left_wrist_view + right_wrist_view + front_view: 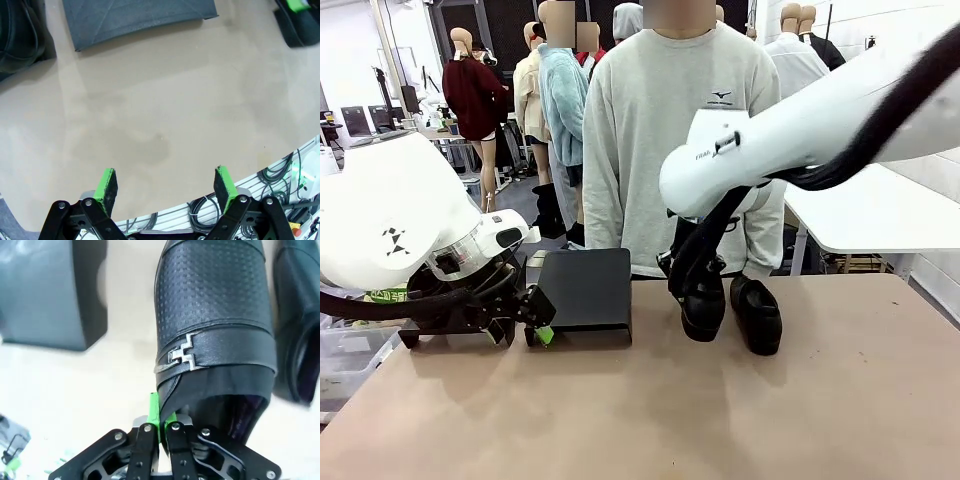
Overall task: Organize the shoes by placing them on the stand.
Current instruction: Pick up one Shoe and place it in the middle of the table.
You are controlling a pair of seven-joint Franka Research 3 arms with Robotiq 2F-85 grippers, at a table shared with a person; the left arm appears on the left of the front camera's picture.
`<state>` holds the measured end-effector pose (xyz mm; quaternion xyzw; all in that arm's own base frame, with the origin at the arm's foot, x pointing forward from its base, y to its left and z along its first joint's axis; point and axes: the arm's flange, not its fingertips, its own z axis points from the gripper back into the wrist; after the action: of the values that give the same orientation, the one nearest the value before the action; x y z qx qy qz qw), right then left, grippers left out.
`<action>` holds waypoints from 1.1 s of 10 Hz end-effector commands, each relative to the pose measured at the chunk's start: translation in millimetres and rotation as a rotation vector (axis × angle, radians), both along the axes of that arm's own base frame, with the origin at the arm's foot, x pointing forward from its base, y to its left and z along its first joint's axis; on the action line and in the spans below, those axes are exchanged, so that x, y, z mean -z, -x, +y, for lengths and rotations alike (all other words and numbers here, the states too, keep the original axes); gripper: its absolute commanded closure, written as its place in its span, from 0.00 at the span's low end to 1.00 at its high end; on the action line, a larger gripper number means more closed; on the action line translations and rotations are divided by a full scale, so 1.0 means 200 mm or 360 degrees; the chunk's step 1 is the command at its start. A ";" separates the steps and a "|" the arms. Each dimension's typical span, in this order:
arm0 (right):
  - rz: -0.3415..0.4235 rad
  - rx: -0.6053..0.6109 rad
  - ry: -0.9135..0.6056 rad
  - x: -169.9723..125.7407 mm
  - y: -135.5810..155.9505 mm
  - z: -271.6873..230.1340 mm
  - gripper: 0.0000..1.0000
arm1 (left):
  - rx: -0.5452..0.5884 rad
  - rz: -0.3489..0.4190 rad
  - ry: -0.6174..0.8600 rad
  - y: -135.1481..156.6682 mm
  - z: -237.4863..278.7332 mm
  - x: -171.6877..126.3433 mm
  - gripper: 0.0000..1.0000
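Two black shoes are at the table's far middle, right of the black stand (585, 292). My right gripper (692, 285) holds the left shoe (703, 308) up off the table. In the right wrist view my right gripper (160, 426) is shut on the side edge of the opening of this shoe (215, 315), which has a perforated top and a metal buckle. The other shoe (757, 316) lies just beside it (300, 325). My left gripper (525, 328) hangs well above the table. Its fingers (107, 186) are open over bare table, short of the stand (140, 20).
A person in a grey sweatshirt (670, 130) stands right behind the stand at the far edge. The tan tabletop (650, 410) in front is bare. A white table (880, 215) stands off to the right. Cables hang below the near edge (270, 170).
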<state>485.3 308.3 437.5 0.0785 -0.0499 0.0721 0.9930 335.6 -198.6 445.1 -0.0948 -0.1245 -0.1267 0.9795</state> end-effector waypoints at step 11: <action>-0.0039 0.0201 0.0100 0.07 0.53 0.09 1.00 | -0.0001 -0.0010 0.0014 0.00 0.00 0.01 0.00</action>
<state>392.5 326.1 422.9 0.0519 -0.0340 0.0377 0.9974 335.8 -198.6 445.3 -0.0946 -0.1248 -0.1266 0.9795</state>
